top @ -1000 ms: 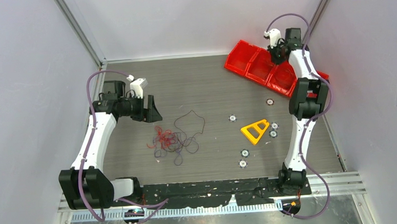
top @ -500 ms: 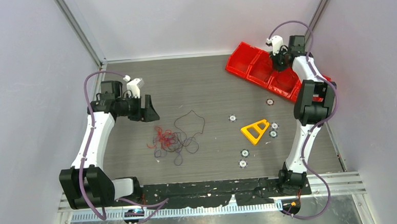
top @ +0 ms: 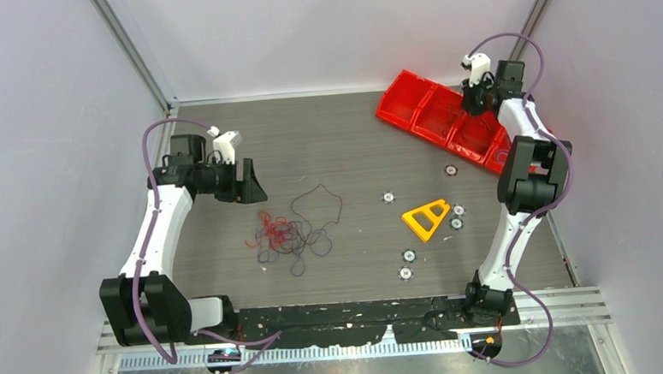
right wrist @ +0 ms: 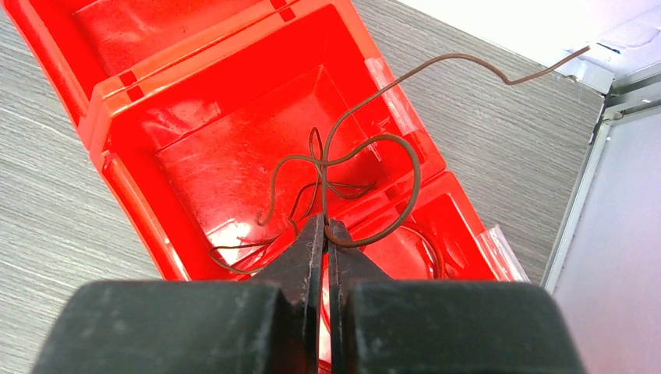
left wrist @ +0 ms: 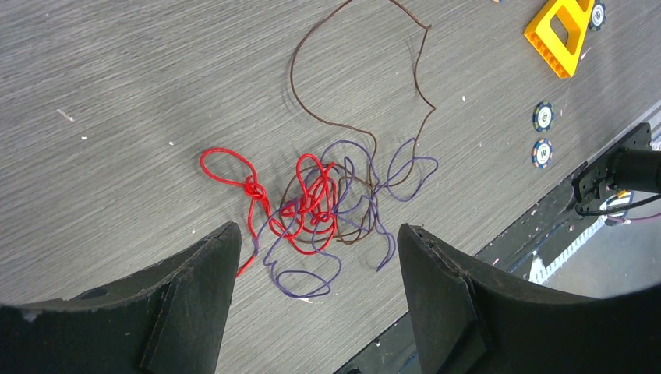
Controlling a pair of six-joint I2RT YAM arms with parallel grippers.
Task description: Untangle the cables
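Loosely knotted red-purple cables (left wrist: 312, 199); left jaws gape, right jaws pinch brown wire (right wrist: 418, 178).

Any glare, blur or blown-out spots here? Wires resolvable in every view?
Top external: even soft light, faint shadows; the cables are thin, colours barely separable. Left wrist: cables sharp, each colour clear; the left fingers near the lens are dark. Right wrist: glare patches on the red bin floor, top-right corner blown out white, brown cable crisp.
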